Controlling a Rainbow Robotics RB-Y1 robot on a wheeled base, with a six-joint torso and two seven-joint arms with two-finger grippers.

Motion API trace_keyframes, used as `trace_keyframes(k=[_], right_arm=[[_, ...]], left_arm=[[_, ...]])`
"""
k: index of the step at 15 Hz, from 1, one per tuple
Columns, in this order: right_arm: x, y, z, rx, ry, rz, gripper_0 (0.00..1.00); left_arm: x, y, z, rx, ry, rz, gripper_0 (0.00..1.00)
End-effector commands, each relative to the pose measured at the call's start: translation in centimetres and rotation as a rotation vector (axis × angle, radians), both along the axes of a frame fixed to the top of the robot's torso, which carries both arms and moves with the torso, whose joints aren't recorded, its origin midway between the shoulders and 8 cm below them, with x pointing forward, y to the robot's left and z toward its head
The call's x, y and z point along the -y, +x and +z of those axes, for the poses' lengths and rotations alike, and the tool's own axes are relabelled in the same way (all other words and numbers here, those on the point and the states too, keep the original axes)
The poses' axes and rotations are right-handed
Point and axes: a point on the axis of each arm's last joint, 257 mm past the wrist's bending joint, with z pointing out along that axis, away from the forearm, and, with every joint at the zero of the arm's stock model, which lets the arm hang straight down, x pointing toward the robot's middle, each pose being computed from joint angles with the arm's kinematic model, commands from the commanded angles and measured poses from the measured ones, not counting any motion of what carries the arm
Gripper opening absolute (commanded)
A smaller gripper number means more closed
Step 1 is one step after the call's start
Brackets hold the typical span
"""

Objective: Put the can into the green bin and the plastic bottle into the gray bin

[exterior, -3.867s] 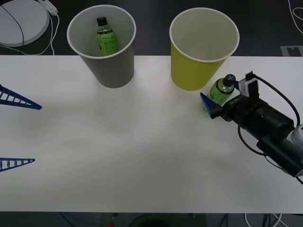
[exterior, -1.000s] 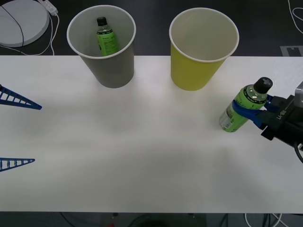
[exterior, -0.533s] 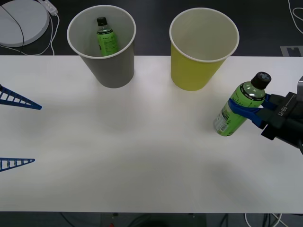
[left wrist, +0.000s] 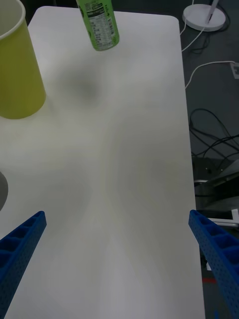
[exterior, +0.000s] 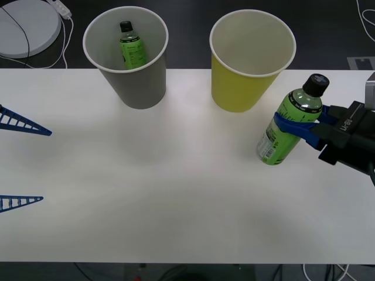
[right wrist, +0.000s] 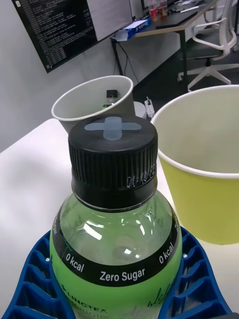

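The right hand (exterior: pixel 296 127) clasps the plastic bottle (exterior: pixel 287 126), tilted, seemingly clear of the counter (exterior: pixel 176 193), beside the green bin (exterior: pixel 249 64). The left hand (exterior: pixel 20 161) waits, spread wide, far from the gray bin (exterior: pixel 132 58).

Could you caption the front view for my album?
Right end effector lifts the plastic bottle beside the green bin.

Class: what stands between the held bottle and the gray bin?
In the front view, the green bin stands between the plastic bottle and the gray bin.
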Motion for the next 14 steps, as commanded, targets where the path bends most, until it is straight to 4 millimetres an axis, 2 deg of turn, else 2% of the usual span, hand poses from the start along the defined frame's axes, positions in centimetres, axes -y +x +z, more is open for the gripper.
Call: trace_keyframes(k=[1, 8, 14], right_arm=[[-1.4, -0.1, 1.5, 0.027, -0.015, 0.014, 0.00], [-4.1, -0.7, 4.0, 0.045, -0.056, 0.048, 0.00], [-5.4, -0.9, 4.8, 0.046, -0.108, 0.083, 0.00]], left_arm=[[0.0, 0.0, 0.0, 0.000, 0.000, 0.000, 1.00], [0.0, 0.0, 0.0, 0.000, 0.000, 0.000, 1.00], [0.0, 0.0, 0.0, 0.000, 0.000, 0.000, 1.00]])
